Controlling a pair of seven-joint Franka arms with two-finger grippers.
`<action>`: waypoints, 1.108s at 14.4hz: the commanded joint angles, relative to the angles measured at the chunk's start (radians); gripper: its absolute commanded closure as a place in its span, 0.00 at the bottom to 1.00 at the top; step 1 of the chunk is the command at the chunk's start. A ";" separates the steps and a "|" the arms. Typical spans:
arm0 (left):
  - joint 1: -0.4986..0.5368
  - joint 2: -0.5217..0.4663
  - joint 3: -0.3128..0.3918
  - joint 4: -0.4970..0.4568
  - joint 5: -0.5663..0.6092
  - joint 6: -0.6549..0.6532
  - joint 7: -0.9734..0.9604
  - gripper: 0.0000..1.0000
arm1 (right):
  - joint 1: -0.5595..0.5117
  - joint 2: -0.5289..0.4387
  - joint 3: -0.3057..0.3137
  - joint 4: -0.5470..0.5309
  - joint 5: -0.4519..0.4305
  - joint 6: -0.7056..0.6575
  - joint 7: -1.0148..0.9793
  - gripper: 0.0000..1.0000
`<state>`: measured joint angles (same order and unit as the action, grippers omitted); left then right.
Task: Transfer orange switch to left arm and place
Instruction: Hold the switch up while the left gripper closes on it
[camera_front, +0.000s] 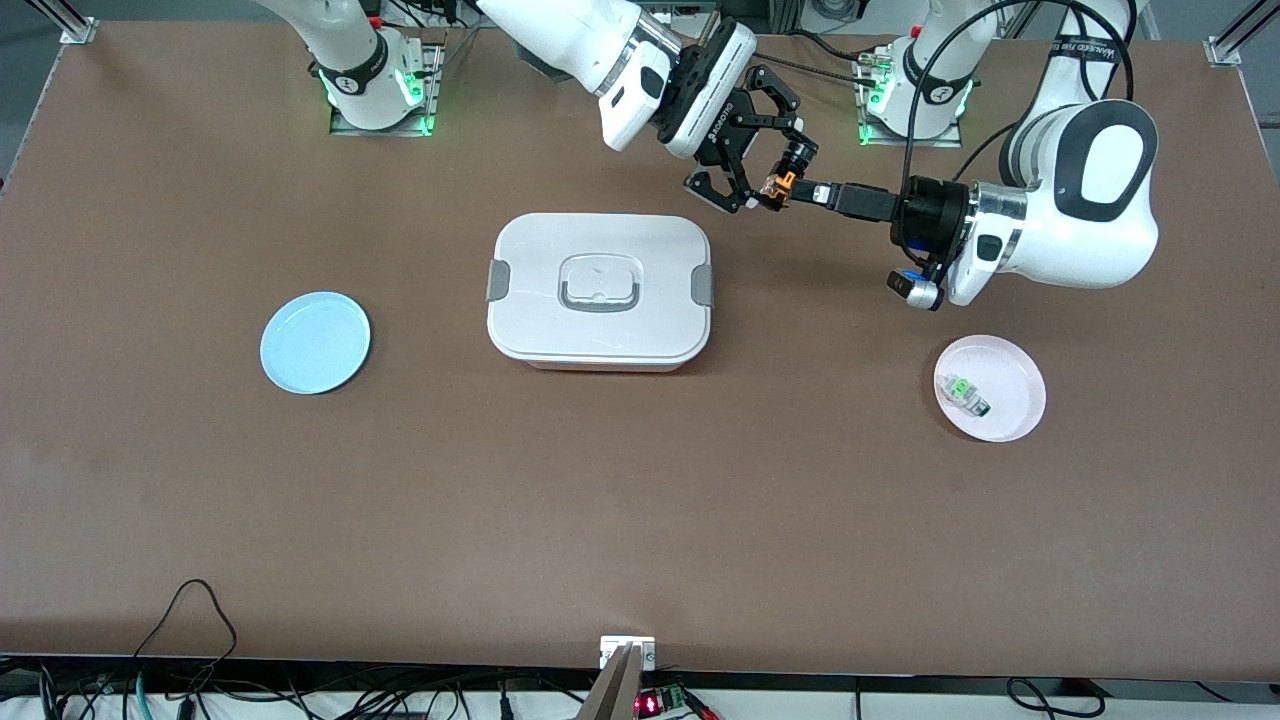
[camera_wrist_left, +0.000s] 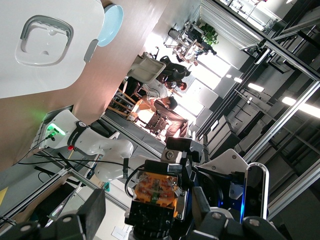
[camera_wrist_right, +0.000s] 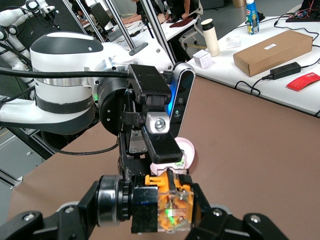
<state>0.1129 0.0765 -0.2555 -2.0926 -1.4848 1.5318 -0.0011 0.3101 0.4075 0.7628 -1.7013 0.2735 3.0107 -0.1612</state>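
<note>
Here the right gripper (camera_front: 752, 178) pinches the orange switch (camera_front: 783, 184) and the left gripper is closing on it in the air, near the box (camera_front: 600, 291).

Bright even overhead light, soft shadows, window glare in left wrist view

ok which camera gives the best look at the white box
Front view: the whole box shows from above, lid, handle and both latches. The left wrist view catches one cropped end with the handle; the right wrist view shows none of it.
</note>
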 joint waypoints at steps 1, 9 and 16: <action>-0.001 -0.037 -0.004 -0.027 -0.023 -0.001 -0.016 0.25 | 0.015 0.004 -0.008 0.014 0.010 0.010 0.009 0.96; -0.001 -0.043 -0.022 -0.027 -0.025 0.002 -0.019 0.76 | 0.015 0.005 -0.008 0.014 0.010 0.010 0.009 0.96; 0.004 -0.050 -0.022 -0.021 -0.015 0.001 -0.019 1.00 | 0.015 0.005 -0.008 0.015 0.010 0.010 0.009 0.94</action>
<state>0.1144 0.0623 -0.2751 -2.0947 -1.4914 1.5325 -0.0023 0.3120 0.4080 0.7620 -1.7004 0.2758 3.0158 -0.1371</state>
